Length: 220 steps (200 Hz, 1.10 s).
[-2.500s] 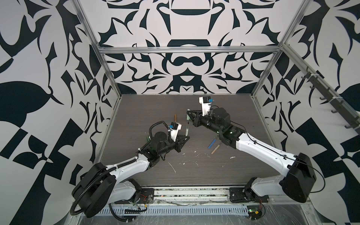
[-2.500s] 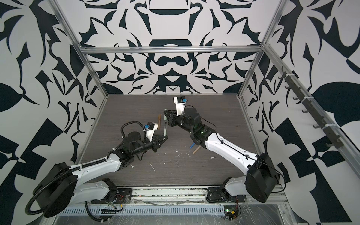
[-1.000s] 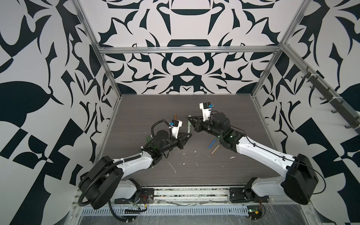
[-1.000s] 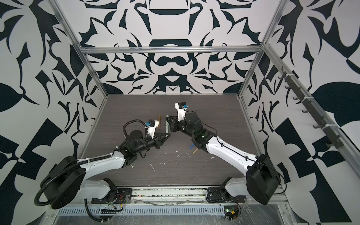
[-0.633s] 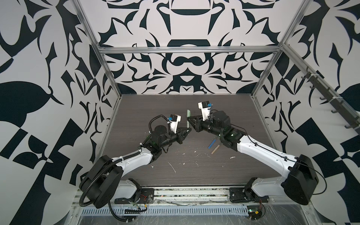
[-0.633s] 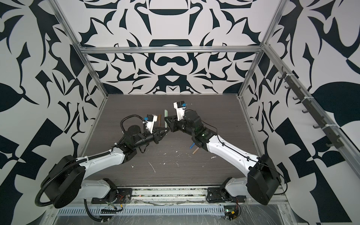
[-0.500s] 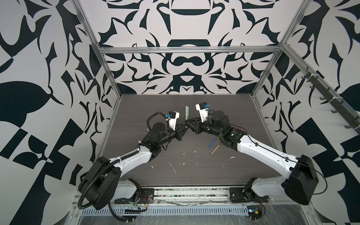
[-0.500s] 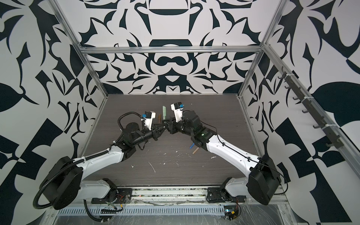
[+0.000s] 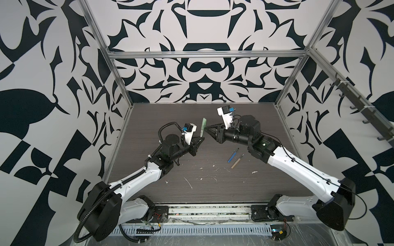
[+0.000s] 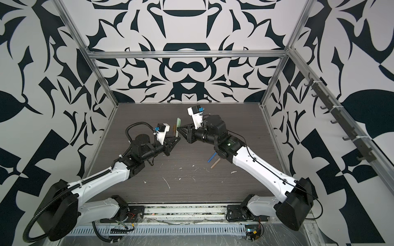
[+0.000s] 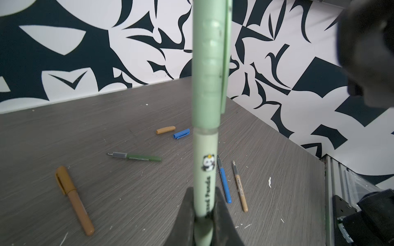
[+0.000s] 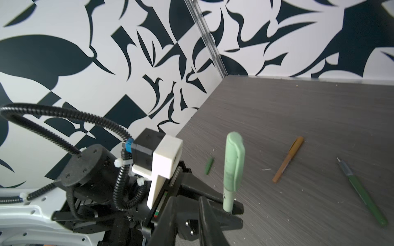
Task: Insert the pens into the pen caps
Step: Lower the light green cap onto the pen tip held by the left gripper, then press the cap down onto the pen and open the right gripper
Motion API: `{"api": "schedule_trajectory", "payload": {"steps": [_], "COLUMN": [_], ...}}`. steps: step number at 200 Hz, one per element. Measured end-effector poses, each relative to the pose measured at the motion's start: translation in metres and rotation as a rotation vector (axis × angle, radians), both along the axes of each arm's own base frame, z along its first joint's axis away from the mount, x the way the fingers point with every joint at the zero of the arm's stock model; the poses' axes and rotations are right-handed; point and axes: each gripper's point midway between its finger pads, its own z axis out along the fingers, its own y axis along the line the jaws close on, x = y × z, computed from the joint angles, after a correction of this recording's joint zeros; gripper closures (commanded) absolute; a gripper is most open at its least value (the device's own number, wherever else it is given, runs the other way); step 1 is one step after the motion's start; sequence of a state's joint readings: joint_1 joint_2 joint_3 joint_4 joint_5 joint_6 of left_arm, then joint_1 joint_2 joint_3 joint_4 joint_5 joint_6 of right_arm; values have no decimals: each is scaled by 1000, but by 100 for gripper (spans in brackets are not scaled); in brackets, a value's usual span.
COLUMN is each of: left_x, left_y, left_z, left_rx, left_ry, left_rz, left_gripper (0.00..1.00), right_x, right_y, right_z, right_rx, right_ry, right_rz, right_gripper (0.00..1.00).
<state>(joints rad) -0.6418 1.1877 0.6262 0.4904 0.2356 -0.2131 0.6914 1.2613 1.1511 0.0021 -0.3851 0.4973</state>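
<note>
My left gripper (image 9: 201, 138) (image 11: 205, 191) is shut on the lower barrel of a pale green pen (image 9: 203, 126) (image 11: 205, 166), held upright above the table. A light green cap (image 11: 207, 64) (image 12: 234, 161) sits over the pen's upper end. My right gripper (image 9: 206, 129) (image 12: 187, 198) is just beside the pen, jaws slightly apart and empty. On the table lie a blue pen (image 11: 223, 183), a tan pen (image 11: 239, 187), a dark green pen (image 11: 138, 157), a capped ochre-brown pen (image 11: 74, 200), a tan cap (image 11: 165, 130), a blue cap (image 11: 181, 133) and a dark green cap (image 12: 209, 165).
White flecks and scratches (image 9: 188, 183) mark the dark wood-grain table (image 9: 266, 187) toward its front. Patterned walls with metal posts (image 9: 119, 85) close in the left, back and right sides. The two wrists stand close together over the table's middle.
The two grippers rose and met over the middle, and the light green cap went onto the pale green pen. The right jaws have since come off the cap.
</note>
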Motion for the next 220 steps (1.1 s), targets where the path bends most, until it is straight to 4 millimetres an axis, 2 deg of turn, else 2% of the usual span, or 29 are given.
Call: {"api": "schedule_trajectory", "payload": {"steps": [34, 67, 86, 130, 220], "left_x": [-3, -5, -6, -7, -10], "left_y": [0, -1, -2, -3, -5], "left_z": [9, 8, 8, 10, 9], "left_rx": [-3, -3, -5, -17, -38], "left_ry": [-33, -28, -24, -12, 29], "left_rz": [-11, -27, -35, -41, -56], "left_gripper": [100, 100, 100, 100, 100], "right_x": [17, 38, 46, 48, 43], "right_y": [-16, -21, -17, -4, 6], "right_z": [25, 36, 31, 10, 1], "right_rx": [2, -1, -6, -25, -2], "right_ry": [-53, -67, -50, 3, 61], "right_rz": [-57, -69, -48, 11, 78], "right_gripper": [67, 66, 66, 67, 80]}}
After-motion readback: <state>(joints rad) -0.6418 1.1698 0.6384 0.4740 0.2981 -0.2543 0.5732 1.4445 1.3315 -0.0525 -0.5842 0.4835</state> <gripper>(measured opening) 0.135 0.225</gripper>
